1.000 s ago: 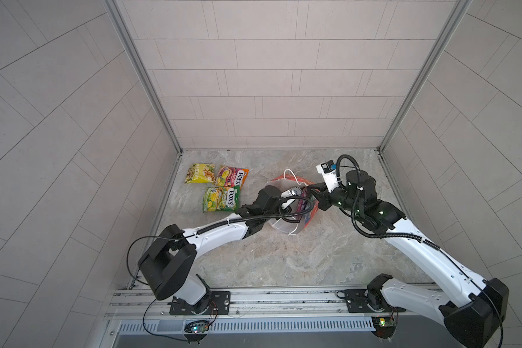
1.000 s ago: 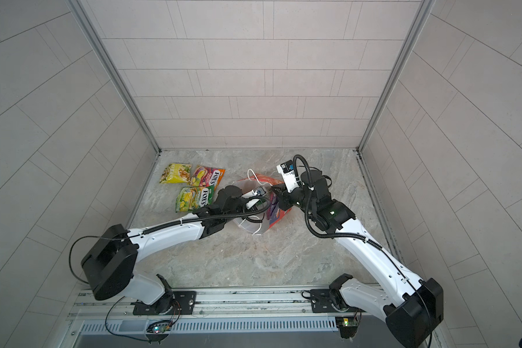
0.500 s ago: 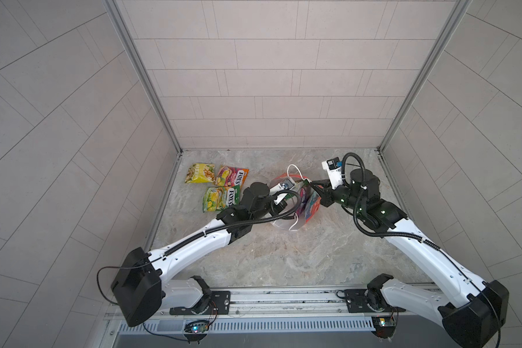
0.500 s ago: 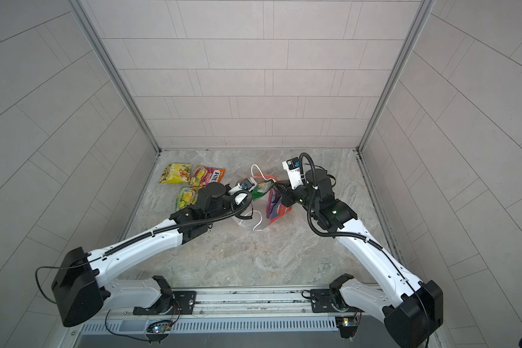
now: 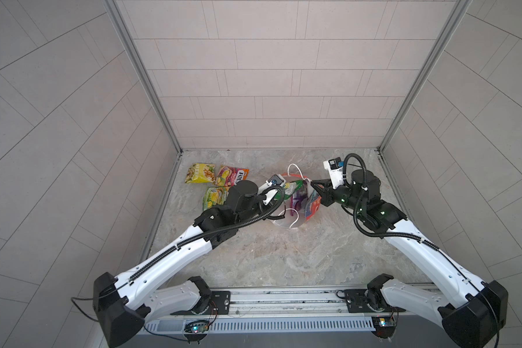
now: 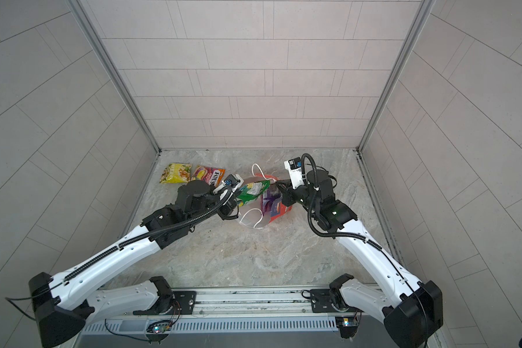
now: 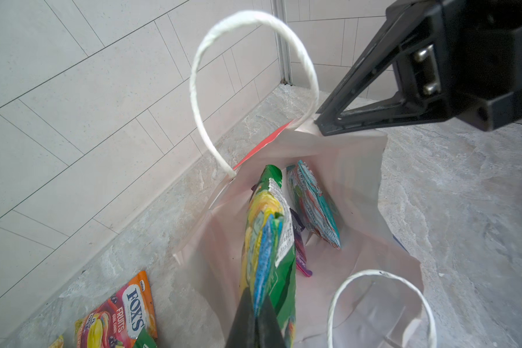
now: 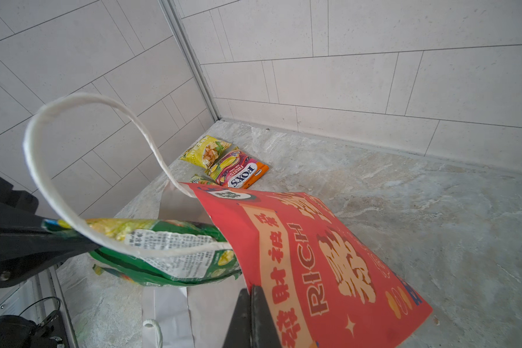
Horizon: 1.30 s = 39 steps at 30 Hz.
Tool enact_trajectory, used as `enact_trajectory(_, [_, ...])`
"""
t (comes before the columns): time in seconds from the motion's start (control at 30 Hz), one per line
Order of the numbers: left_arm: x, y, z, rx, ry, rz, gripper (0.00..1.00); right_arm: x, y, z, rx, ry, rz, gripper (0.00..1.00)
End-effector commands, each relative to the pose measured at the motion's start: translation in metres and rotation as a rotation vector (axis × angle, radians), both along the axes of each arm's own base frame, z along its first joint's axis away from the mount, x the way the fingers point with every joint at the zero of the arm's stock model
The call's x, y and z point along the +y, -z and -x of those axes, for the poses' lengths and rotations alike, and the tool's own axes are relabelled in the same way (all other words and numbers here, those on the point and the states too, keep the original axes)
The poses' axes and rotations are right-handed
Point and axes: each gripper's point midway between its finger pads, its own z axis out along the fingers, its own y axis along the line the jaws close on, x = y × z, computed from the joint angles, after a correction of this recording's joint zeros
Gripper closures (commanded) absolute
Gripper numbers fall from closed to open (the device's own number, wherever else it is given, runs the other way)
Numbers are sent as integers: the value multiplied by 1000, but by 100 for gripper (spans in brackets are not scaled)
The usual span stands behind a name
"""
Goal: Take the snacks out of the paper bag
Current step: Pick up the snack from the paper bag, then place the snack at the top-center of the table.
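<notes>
Tight grip from the left claw [image 7: 255, 301], pressed together on one end of the green packet [image 7: 268, 241], foil nipped flat. Packet slanted, gripped end out past the rim, far end down inside the gaping mouth of the bag [image 7: 359, 180].

Over on the other side, the right claw [image 8: 250, 293] pressed together as well, pinching the bag's top edge, red paper on one side and white lining on the other, just beside the root of the far handle [image 7: 193, 90]. And the near handle [image 7: 374, 272] looping free at the opposite rim.

In both top views, bag standing on the table [image 5: 268, 256] between the two arms, mouth up, red face toward the right arm.

Deeper in the bag: teal packet [image 7: 314, 208] on edge, leaning against the white wall, and purple packet [image 7: 299, 250] wedged between teal and green, mostly hidden.

Out on the table, well apart from the bag and near the left wall, three more. Farthest back, the yellow packet [image 5: 200, 173]. Just beside it, the pink-orange packet [image 5: 231, 176] marked FOX'S, edges touching or overlapping, hard to tell which. Nearer the robot, the yellow-green packet [image 5: 214, 199], partly hidden behind the left arm. All three lying flat, glossy faces up.
</notes>
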Motion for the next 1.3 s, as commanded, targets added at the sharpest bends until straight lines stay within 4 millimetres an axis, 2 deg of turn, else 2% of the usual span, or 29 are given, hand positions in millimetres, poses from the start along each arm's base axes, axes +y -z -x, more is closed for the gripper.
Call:
enact_trajectory(0.0, [12,-27,9,-3,-21,34,100,-3,-10,0,-28,8,-24,100])
enact_trajectory(0.23, [44,-53,16,-7,-118,-14,100,-5,-11,1,-36,13,-28,100])
enact_trajectory(0.4, [72,-75,12,-31,-242,-31,100,-6,-12,1,-41,19,-41,100])
enact_trajectory(0.6, [113,-91,6,-37,-433,-110,100,-9,-17,1,-52,27,-53,100])
enact_trajectory(0.8, [143,-104,7,-86,-547,-143,100,-10,-16,1,-52,31,-59,100])
enact_trajectory(0.87, [154,-101,0,-96,-624,-169,100,-11,-18,1,-58,32,-61,100])
enact_trajectory(0.97, [162,-82,-18,-75,-702,-198,100,-12,-20,2,-63,33,-64,100])
enact_trajectory(1.2, [176,-27,-81,69,-882,-92,100,-11,-19,2,-59,30,-71,100])
enact_trajectory(1.27, [174,-10,-100,115,-898,-81,100,-11,-19,2,-60,30,-76,100])
